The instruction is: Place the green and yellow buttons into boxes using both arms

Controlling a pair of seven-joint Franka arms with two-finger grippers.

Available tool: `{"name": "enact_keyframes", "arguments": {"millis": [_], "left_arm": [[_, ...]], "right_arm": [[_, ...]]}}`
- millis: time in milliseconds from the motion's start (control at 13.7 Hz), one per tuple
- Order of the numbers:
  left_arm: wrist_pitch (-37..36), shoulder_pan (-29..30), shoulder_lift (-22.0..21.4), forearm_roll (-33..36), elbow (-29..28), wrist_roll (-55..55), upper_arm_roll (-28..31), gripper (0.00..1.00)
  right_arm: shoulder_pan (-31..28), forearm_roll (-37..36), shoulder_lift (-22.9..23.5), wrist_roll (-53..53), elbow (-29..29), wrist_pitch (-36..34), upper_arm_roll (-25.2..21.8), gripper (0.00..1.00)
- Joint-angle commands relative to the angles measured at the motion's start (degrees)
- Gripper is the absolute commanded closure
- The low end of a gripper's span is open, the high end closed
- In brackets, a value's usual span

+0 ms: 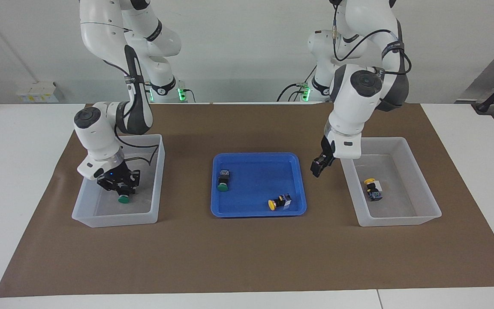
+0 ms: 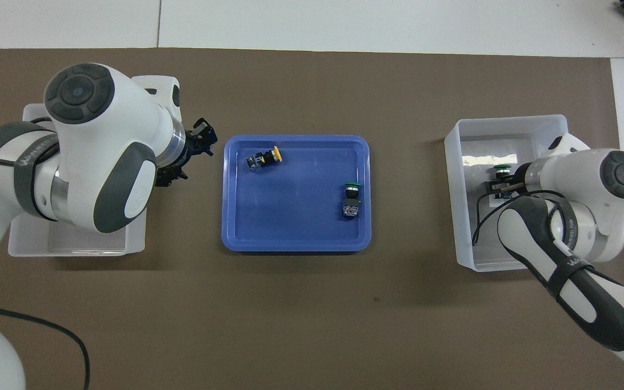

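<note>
My right gripper is low inside the box at the right arm's end of the table. It is letting go of a green button, which also shows in the overhead view. My left gripper is open and empty in the air, between the blue tray and the other box. A yellow button lies in that box. On the tray lie a green button and a yellow button.
A brown mat covers the middle of the white table. In the overhead view the left arm hides most of its box and the yellow button in it.
</note>
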Motion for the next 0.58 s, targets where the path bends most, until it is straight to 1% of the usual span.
{"name": "enact_keyframes", "arguments": {"millis": [0,73,219,438,511], "left_arm": [[6.6,-2.7,-2.1,-1.1,-5.2,-11.9,0.9,0.33],[8.8,-3.9,-2.1,-1.1,-6.3,-16.5,0.9,0.33],[13.9,-6.1,-1.2,-1.1,-8.0,-26.7,0.9,0.33],[22.2,-7.6,-0.5,-1.1,-12.2,-37.7,0.9,0.33],[23.4,-7.6,0.3,-1.1,-12.6,-40.9,0.9,0.33]], "right_arm": [[-0.6,2.0,-1.1,-0.3,0.8,-0.3,0.7,0.0],[0.0,2.0,-3.0,0.8,0.8,-0.7,0.7,0.0],[1.1,2.0,-6.9,5.5,1.7,-5.3,0.7,0.0],[1.9,2.0,-10.8,11.7,6.6,-13.5,0.8,0.0],[2.9,2.0,-11.6,13.7,8.0,-15.7,0.8,0.0]]}}
